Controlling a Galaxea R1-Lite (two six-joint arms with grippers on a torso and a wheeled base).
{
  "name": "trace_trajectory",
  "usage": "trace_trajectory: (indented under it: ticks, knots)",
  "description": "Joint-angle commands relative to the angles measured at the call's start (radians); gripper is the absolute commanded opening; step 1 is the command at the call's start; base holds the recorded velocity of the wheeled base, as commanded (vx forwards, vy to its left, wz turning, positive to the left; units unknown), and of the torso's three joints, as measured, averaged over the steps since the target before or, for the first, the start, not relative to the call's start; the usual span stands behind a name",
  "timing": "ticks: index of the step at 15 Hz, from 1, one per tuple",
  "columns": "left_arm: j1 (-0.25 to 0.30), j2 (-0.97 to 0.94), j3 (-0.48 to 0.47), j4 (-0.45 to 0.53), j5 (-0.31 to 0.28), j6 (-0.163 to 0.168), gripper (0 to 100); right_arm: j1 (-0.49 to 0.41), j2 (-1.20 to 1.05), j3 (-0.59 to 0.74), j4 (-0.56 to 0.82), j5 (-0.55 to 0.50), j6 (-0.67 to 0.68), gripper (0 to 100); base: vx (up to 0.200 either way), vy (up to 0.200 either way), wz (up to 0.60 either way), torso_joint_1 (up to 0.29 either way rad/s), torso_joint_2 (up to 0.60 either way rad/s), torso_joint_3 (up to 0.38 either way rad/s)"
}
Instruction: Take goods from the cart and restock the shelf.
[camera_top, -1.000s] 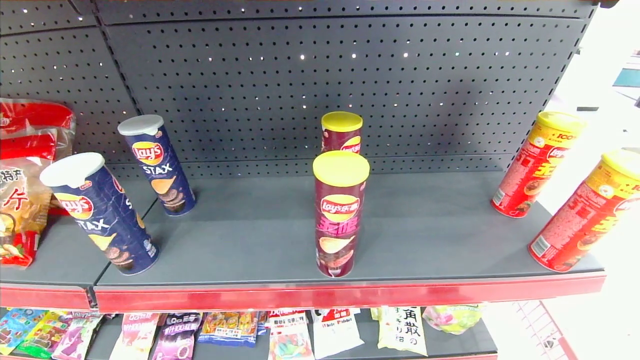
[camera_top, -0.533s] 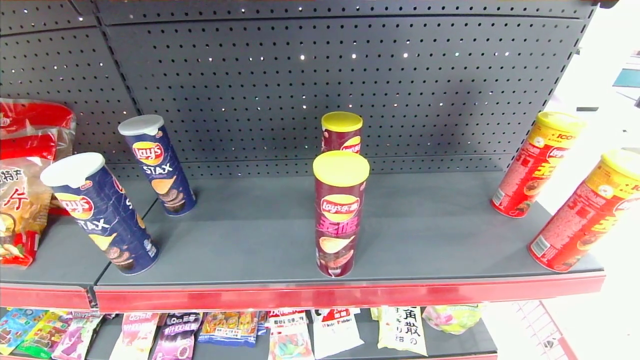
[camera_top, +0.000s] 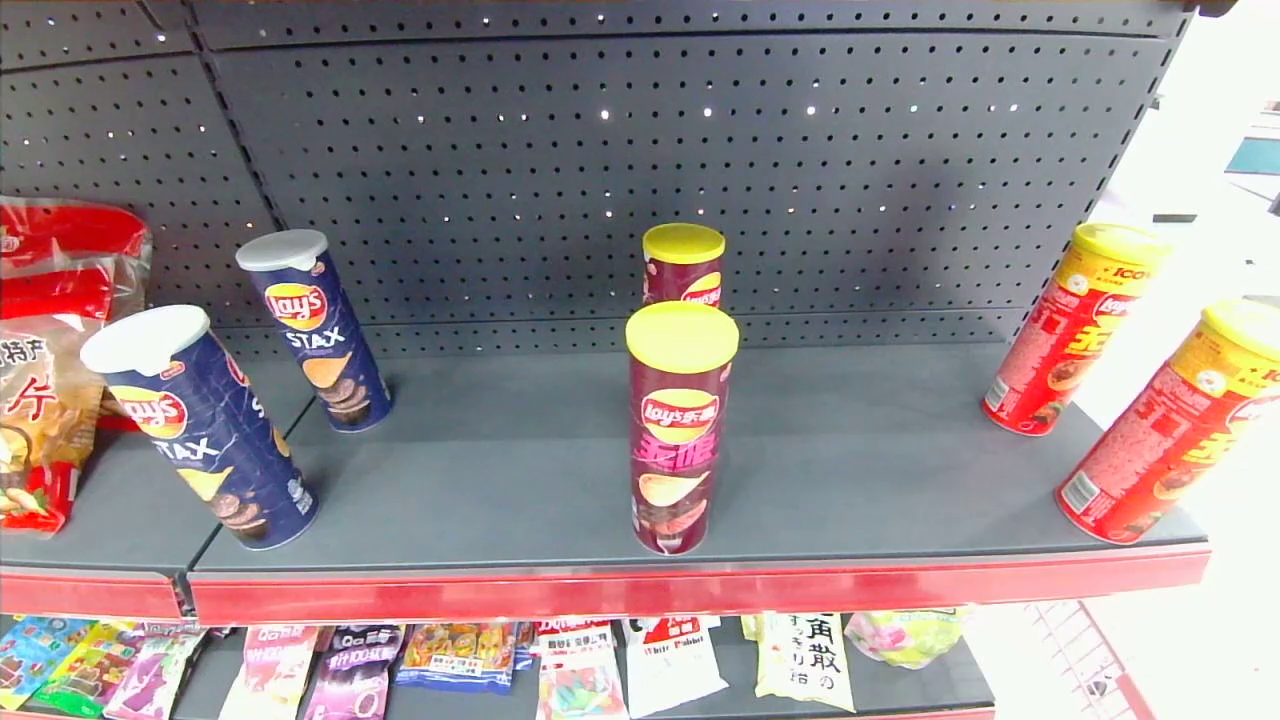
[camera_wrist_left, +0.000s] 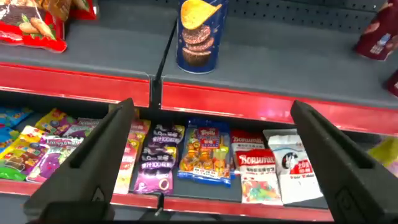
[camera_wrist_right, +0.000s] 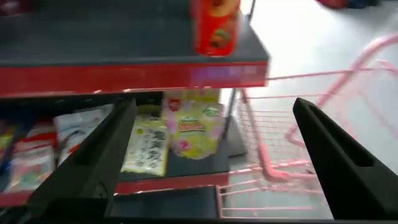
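Head view, yellow-lidded maroon chip can (camera_top: 680, 440), upright on grey shelf (camera_top: 850, 470)

Chip cans (camera_top: 682, 430) stand on the shelf (camera_top: 850, 450); snack packets (camera_top: 660, 660) lie below

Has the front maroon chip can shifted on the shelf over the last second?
No. The front maroon chip can keeps its spot behind the red shelf edge.

- Dark grey perforated metal back panel (camera_top: 640, 150), upright at the rear.
- Colourful flat plastic snack packets (camera_top: 455, 650), side by side low down.
- Red plastic snack bags (camera_top: 50, 300), far left.
- Pale glossy floor (camera_wrist_right: 311, 31).
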Motion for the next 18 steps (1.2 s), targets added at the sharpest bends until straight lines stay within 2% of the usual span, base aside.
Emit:
trace_trajectory:
  ticks: [1, 2, 3, 4, 5, 6, 7, 8, 10, 11, 12, 13, 15, 16, 17, 18]
  knots:
    - [0.0, 0.003, 0.004, -0.001, -0.007, 0.013, 100, 0.003, -0.007, 0.029, -0.012, 0.219, 0.021, 100, 0.0, 0.0, 0.0, 0.0, 0.0, 0.0]
    - [0.0, 0.003, 0.004, 0.0, -0.021, 0.013, 100, 0.003, -0.001, 0.029, -0.014, 0.216, 0.016, 100, 0.0, 0.0, 0.0, 0.0, 0.0, 0.0]
    - [0.0, 0.003, 0.004, 0.0, -0.073, 0.015, 100, 0.001, -0.008, 0.03, -0.017, 0.157, 0.033, 100, 0.0, 0.0, 0.0, 0.0, 0.0, 0.0]
    - [0.0, 0.003, 0.004, 0.0, -0.13, 0.033, 100, 0.001, -0.008, 0.032, -0.019, 0.063, 0.076, 100, 0.0, 0.0, 0.0, 0.0, 0.0, 0.0]
    - [0.0, 0.003, 0.004, 0.003, -0.168, 0.075, 100, 0.001, -0.008, 0.032, -0.019, 0.011, 0.077, 100, 0.0, 0.0, 0.0, 0.0, 0.0, 0.0]
    - [0.0, 0.003, 0.004, 0.008, -0.177, 0.101, 100, 0.001, -0.008, 0.035, -0.022, 0.025, 0.053, 100, 0.0, 0.0, 0.0, 0.0, 0.0, 0.0]
    - [0.0, 0.003, 0.004, 0.012, -0.168, 0.116, 100, 0.001, -0.008, 0.043, -0.043, 0.106, 0.045, 100, 0.0, 0.0, 0.0, 0.0, 0.0, 0.0]
    - [0.001, 0.003, 0.004, 0.012, -0.128, 0.119, 100, 0.003, -0.008, 0.043, -0.046, 0.21, 0.061, 100, 0.0, 0.0, 0.0, 0.0, 0.0, 0.0]
    - [0.0, 0.003, 0.004, 0.012, -0.015, 0.116, 100, 0.003, -0.01, 0.055, -0.072, 0.241, 0.028, 100, 0.0, 0.0, 0.0, 0.0, 0.0, 0.0]
    - [0.0, 0.003, 0.004, 0.012, 0.008, 0.114, 100, 0.001, -0.01, 0.064, -0.088, 0.235, 0.036, 100, 0.0, 0.0, 0.0, 0.0, 0.0, 0.0]
    - [0.0, 0.003, 0.004, 0.012, 0.008, 0.124, 100, 0.001, -0.01, 0.11, -0.149, 0.098, 0.056, 100, 0.0, 0.0, 0.0, 0.0, 0.0, 0.0]
    - [0.0, 0.003, 0.004, 0.012, -0.012, 0.125, 100, 0.001, -0.008, 0.11, -0.144, 0.089, 0.056, 100, 0.0, 0.0, 0.0, 0.0, 0.0, 0.0]
    - [0.0, 0.003, 0.004, 0.012, -0.119, 0.125, 100, 0.003, -0.008, 0.11, -0.143, 0.114, 0.048, 100, 0.0, 0.0, 0.0, 0.0, 0.0, 0.0]
    - [0.0, 0.003, 0.004, 0.014, -0.133, 0.127, 100, 0.003, -0.008, 0.11, -0.143, 0.12, 0.045, 100, 0.0, 0.0, 0.0, 0.0, 0.0, 0.0]
    - [0.0, 0.003, 0.004, 0.015, -0.11, 0.137, 100, 0.003, -0.008, 0.11, -0.144, 0.118, 0.056, 100, 0.0, 0.0, 0.0, 0.0, 0.0, 0.0]
    - [0.0, 0.003, 0.004, 0.022, -0.024, 0.147, 100, 0.003, -0.008, 0.11, -0.143, 0.118, 0.061, 100, 0.0, 0.0, 0.0, 0.0, 0.0, 0.0]
